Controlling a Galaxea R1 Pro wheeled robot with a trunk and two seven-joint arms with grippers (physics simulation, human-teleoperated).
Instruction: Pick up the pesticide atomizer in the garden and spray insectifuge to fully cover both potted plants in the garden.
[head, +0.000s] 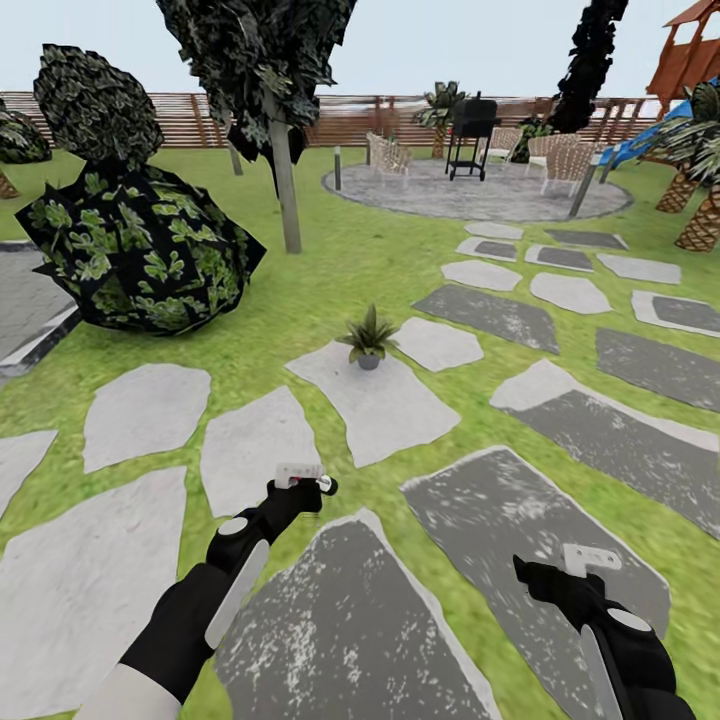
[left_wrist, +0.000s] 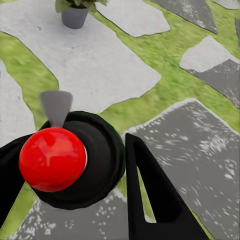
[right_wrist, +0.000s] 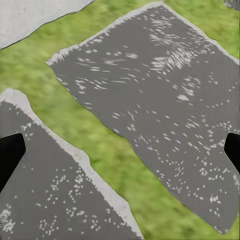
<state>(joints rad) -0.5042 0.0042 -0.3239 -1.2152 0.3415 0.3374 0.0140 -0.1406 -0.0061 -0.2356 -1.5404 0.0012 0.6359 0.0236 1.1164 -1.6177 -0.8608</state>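
No brand, label or writing can be read on anything in these frames.

The pesticide atomizer (head: 300, 478) is held in the left claw (head: 296, 490), which is clamped on it; in the head view only a trace of red and a small dark round part of it are seen at the black fingers. In the left wrist view the atomizer (left_wrist: 65, 157) is seen end-on: a red rounded part sits over a dark round body, with a grey nozzle pointing away from the camera, and one black finger (left_wrist: 150, 195) is pressed along the bottle's side. The white label is not visible from either angle.

One potted plant (head: 369, 340) stands ahead of the left claw, well apart from it, on a pale stepping stone (head: 385, 405) in the lawn (head: 330, 260). In the left wrist view only its grey pot (left_wrist: 74, 15) and lowest leaves are caught beyond the nozzle.

The right claw (head: 555, 575) hangs above a dark grey stepping stone (head: 540, 530). In the right wrist view its two black fingertips (right_wrist: 10, 152) stand wide apart at opposite edges, with nothing between them but the dark stone (right_wrist: 160, 100) and grass.

Farther ahead of both claws, the head view alone takes in a large dark bush (head: 140, 250), a tree trunk (head: 287, 190), a round paved patio (head: 480, 190) with a black grill (head: 472, 135) and chairs, and a brown slatted fence (head: 340, 120).
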